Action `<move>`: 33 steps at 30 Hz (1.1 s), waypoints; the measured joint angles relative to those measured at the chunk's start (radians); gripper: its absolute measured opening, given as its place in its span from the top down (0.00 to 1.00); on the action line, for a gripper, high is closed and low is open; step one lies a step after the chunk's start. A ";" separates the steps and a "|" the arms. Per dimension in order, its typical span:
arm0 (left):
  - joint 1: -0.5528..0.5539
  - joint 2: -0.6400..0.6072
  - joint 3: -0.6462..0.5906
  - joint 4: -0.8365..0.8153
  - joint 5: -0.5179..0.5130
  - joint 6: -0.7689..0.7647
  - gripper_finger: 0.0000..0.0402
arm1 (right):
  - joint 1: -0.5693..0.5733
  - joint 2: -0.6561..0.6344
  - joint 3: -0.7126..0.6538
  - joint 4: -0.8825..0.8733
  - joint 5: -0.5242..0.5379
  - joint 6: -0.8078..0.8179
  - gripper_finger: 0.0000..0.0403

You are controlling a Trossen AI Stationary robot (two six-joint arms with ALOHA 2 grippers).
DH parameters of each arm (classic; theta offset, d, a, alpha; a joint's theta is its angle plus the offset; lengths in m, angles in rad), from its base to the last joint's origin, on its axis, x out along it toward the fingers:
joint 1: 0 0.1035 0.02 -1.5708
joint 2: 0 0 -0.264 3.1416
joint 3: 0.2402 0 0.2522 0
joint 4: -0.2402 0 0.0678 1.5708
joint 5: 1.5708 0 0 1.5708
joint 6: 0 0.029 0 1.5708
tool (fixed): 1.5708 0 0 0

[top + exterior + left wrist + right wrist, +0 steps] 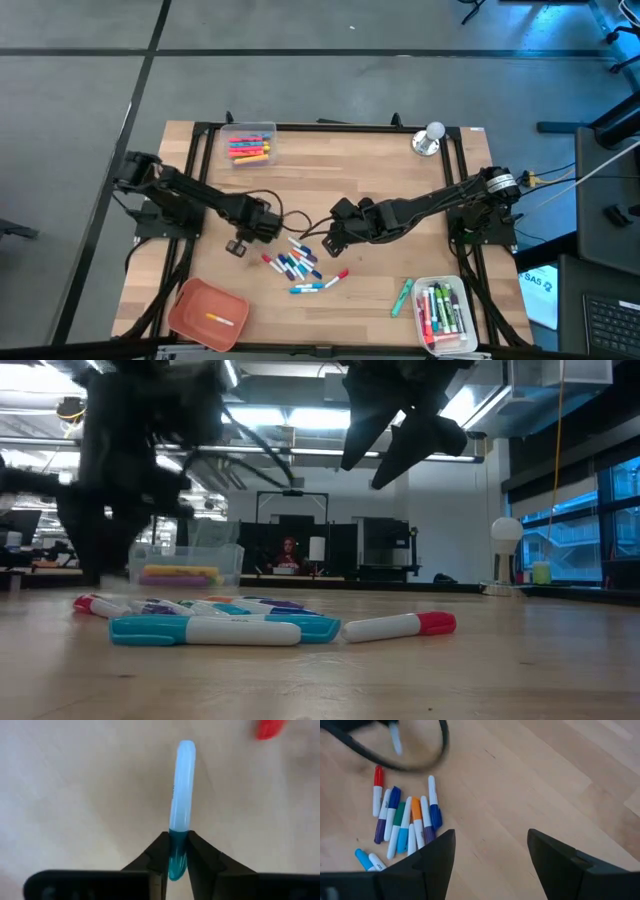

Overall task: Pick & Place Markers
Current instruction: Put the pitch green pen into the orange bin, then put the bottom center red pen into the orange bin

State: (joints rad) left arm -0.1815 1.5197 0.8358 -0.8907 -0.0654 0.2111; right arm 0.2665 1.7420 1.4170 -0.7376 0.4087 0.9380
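Several markers lie in a loose pile on the wooden table, also in the right wrist view and the low view. My left gripper stands left of the pile, pointing down, shut on a white marker with a teal cap. My right gripper hangs open above the table just right of the pile, with nothing between its fingers. My left gripper pinches the marker's teal cap end between its two fingers, one on each side. The fingers come from above and point down, and the white barrel sticks out past them. Whether the marker rests on the table or hangs clear, I cannot tell.
A clear box with markers stands at the far left, a white globe lamp on a silver base at the far right. An orange tray holding one yellow marker is near left, a clear container of markers near right, a green marker beside it.
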 joint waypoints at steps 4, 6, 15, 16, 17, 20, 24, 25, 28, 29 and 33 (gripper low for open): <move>-0.062 -0.152 0.048 -0.258 0.096 -0.108 0.89 | -0.005 0.000 0.000 -0.002 0.000 -0.019 0.39; -0.112 -0.236 0.062 -0.310 0.231 -0.209 0.89 | -0.010 0.000 0.000 -0.002 -0.001 -0.046 0.39; -0.519 -0.364 0.052 -0.077 0.492 -0.589 0.89 | -0.062 0.000 0.000 -0.003 -0.009 -0.106 0.39; -0.551 -0.347 0.052 -0.048 0.478 -0.589 0.89 | -0.066 0.000 0.000 -0.002 -0.009 -0.108 0.39; -0.575 -0.326 0.052 -0.034 0.460 -0.590 0.89 | -0.071 0.000 0.000 -0.002 -0.011 -0.109 0.39; -0.613 -0.251 0.052 0.000 0.436 -0.603 0.87 | -0.083 0.000 0.000 -0.002 -0.019 -0.121 0.39; -0.619 -0.169 0.052 0.012 0.369 -0.695 0.82 | -0.091 0.000 0.000 -0.002 -0.020 -0.145 0.39; -0.619 -0.155 0.052 0.012 0.351 -0.727 0.80 | -0.092 0.000 0.000 -0.002 -0.024 -0.153 0.39; -0.619 -0.130 0.052 0.012 0.334 -0.764 0.74 | -0.093 0.000 0.000 -0.004 -0.053 -0.165 0.39; -0.619 -0.126 0.052 0.012 0.335 -0.765 0.71 | -0.093 0.000 0.000 -0.006 -0.054 -0.165 0.39; -0.612 -0.141 0.052 0.011 0.330 -0.737 0.62 | -0.093 0.000 0.000 -0.006 -0.062 -0.165 0.39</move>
State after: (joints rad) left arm -0.7934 1.3786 0.8875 -0.8795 0.2645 -0.5258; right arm 0.1738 1.7416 1.4170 -0.7441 0.3470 0.7727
